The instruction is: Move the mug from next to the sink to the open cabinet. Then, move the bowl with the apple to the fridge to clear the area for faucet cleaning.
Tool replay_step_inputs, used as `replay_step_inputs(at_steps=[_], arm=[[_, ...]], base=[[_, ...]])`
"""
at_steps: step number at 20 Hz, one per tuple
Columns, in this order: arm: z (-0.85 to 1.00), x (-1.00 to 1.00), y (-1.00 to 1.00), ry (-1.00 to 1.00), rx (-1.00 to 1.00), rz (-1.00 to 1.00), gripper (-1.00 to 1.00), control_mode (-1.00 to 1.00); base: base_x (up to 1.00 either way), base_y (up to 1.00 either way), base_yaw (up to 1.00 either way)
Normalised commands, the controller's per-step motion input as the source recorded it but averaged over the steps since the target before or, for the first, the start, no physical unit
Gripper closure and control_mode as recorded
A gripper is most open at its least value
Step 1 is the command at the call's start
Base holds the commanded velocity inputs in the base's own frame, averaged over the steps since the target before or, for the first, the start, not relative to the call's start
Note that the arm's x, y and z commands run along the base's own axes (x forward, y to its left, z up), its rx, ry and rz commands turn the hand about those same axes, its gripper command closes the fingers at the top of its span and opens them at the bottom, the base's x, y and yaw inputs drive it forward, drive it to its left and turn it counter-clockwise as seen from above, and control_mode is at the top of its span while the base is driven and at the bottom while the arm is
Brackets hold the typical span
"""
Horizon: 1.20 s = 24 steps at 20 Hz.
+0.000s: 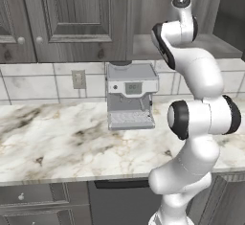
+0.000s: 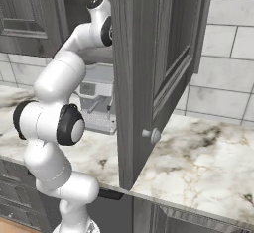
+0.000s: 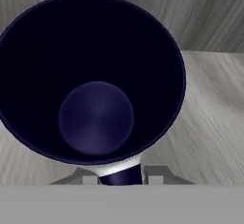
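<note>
The mug point(image 3: 95, 75) is white outside and dark navy inside, seen from straight above, its round bottom showing deep inside. It stands upright on the grey wooden shelf point(image 3: 209, 123) of the open cabinet point(image 1: 210, 47). My gripper point(image 3: 121, 176) straddles the handle of the mug, one finger point(image 3: 88, 177) on each side, with a thin gap between each finger and the handle. The jaws stand slightly apart and grip nothing. In both base views the arm point(image 1: 191, 66) reaches up into the cabinet, and in the right one the open door point(image 2: 144, 78) hides the hand.
A grey coffee machine point(image 1: 131, 95) stands on the marble counter point(image 1: 57, 138) against the tiled wall, below the cabinets. A wall socket point(image 1: 78, 79) sits to its left. The open cabinet door juts out over the counter point(image 2: 198, 162), close to the arm.
</note>
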Motion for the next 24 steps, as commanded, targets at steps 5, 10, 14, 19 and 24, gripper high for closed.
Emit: replay_step_inputs(at_steps=[5, 10, 14, 19, 24], arm=[[0.22, -0.5, 0.0, -0.19, -0.01, -0.01, -1.0, -1.0], [0.05, -0.94, 0.06, -0.3, -0.04, -0.09, -1.0, -1.0], [-0.79, -1.0, 0.22, -0.35, -0.11, -0.09, -1.0, -1.0], [-1.0, -1.0, 0.34, -0.17, -0.21, -0.06, -1.0, -1.0], [-0.76, -1.0, 0.04, 0.07, 0.01, -0.22, -1.0, -1.0]], base=[[0.0, 0.0, 0.0], [0.0, 0.0, 0.0], [0.0, 0.0, 0.0], [0.0, 0.0, 0.0], [0.0, 0.0, 0.0]])
